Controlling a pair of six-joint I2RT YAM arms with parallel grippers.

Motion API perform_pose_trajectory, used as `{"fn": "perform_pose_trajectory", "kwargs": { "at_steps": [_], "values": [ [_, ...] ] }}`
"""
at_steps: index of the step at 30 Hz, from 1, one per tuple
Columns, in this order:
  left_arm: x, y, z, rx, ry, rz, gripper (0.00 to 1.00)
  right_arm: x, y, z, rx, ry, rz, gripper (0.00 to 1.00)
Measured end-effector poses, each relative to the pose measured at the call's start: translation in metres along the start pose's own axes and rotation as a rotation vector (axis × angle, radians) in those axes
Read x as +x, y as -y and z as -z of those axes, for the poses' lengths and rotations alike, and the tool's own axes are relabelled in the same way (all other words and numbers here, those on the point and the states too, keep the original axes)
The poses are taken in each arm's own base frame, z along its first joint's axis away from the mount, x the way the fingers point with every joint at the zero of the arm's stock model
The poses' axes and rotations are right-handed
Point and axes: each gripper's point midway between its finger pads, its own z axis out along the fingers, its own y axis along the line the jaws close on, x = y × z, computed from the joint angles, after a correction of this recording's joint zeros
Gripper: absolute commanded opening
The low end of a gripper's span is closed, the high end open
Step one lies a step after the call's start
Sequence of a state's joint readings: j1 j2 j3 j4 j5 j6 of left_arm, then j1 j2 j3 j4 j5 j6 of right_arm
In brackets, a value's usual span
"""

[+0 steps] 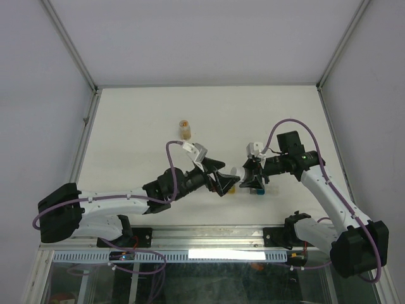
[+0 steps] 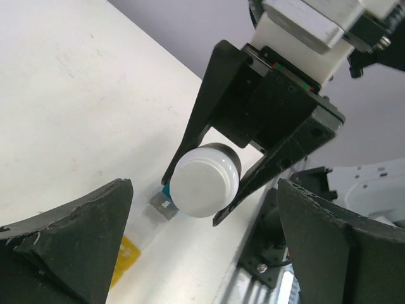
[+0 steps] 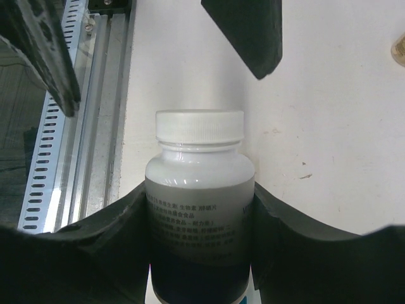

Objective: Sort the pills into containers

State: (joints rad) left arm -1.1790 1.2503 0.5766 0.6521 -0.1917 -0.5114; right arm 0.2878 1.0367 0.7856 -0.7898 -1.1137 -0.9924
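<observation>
My right gripper (image 1: 248,176) is shut on a white pill bottle (image 3: 199,202) with a white cap (image 2: 204,180), and holds it on its side well above the table. My left gripper (image 1: 224,180) is open. Its fingers (image 2: 76,234) stand either side of the cap without touching it. The container strip lies on the table under the grippers: the yellow box (image 2: 123,259), a clear box (image 2: 161,204) and a teal edge behind it. In the top view the yellow box (image 1: 232,189) and the blue box (image 1: 258,192) peek out. No loose pills show.
A small round amber bottle (image 1: 184,128) stands further back on the white table, and also shows at the right wrist view's edge (image 3: 400,50). A metal rail (image 3: 76,158) runs along the table's near edge, close to the grippers.
</observation>
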Motion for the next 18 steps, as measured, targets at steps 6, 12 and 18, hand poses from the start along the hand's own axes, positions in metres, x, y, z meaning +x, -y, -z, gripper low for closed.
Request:
{"fn": "perform_pose_trajectory", "kwargs": {
  "at_steps": [6,12,18],
  "values": [
    [-0.002,0.004,0.016,0.163,-0.008,-0.334,0.99,-0.001,-0.002,0.0,-0.008,0.007,0.002,0.0],
    [-0.01,-0.009,0.026,0.375,-0.009,-0.616,0.99,-0.002,-0.006,0.0,-0.023,0.015,0.009,0.0],
    [-0.002,-0.012,0.017,0.484,-0.032,-0.751,0.86,-0.002,-0.007,0.0,-0.03,0.017,0.01,0.0]
  ]
}}
